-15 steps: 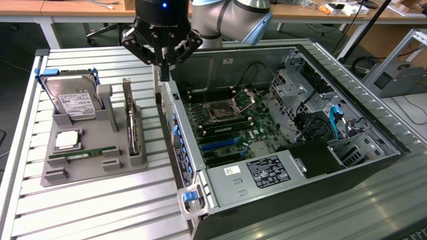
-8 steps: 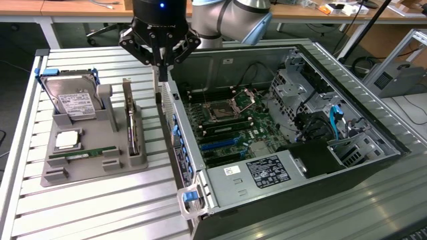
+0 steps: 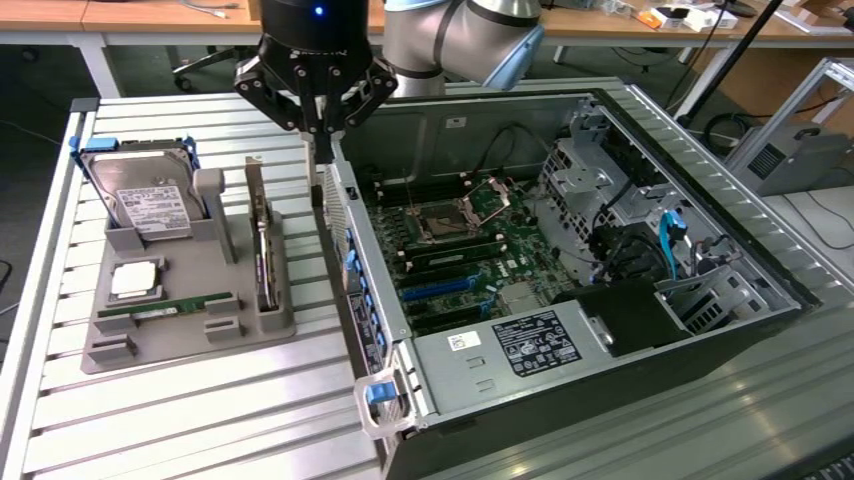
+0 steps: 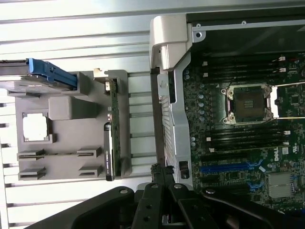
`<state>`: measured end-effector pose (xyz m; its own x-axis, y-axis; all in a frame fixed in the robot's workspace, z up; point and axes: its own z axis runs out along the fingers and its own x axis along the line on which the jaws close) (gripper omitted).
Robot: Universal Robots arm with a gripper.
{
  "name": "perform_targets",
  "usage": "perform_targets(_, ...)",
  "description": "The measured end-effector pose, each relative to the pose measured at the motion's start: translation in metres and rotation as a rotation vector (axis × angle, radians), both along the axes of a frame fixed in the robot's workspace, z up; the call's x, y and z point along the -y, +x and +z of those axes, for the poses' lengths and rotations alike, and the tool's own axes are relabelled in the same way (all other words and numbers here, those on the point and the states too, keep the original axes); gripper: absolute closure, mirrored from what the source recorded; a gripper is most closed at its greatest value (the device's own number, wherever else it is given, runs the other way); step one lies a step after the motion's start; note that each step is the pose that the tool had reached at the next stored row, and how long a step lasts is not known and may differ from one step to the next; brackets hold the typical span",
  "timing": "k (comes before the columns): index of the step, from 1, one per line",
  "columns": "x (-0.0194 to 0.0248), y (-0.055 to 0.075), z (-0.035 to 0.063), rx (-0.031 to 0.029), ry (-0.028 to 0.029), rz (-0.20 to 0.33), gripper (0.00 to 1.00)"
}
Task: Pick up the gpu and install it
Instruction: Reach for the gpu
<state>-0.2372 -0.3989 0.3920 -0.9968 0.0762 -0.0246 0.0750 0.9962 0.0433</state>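
Gpu point(image 3: 264, 250) stands on edge in a slot of the grey holder point(image 3: 187, 345) (a thin dark strip, seen from above), untouched. The hard drive point(image 3: 140, 195) and memory stick point(image 3: 167, 308) share the holder. The gripper point(image 3: 323, 150) hangs closed and empty just beside the holder, over the adjoining wall of the open computer case point(image 3: 534, 345) on the slatted tabletop point(image 3: 174, 430).

gpu point(image 3: 263, 240) upright in holder point(image 3: 174, 345), beside case point(image 3: 441, 125)
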Motion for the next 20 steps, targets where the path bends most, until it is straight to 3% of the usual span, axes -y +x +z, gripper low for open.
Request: perform_targets(20, 0.0000, -0.0061, -0.0007, 0.0000, -0.0001, 0.000, 0.89)
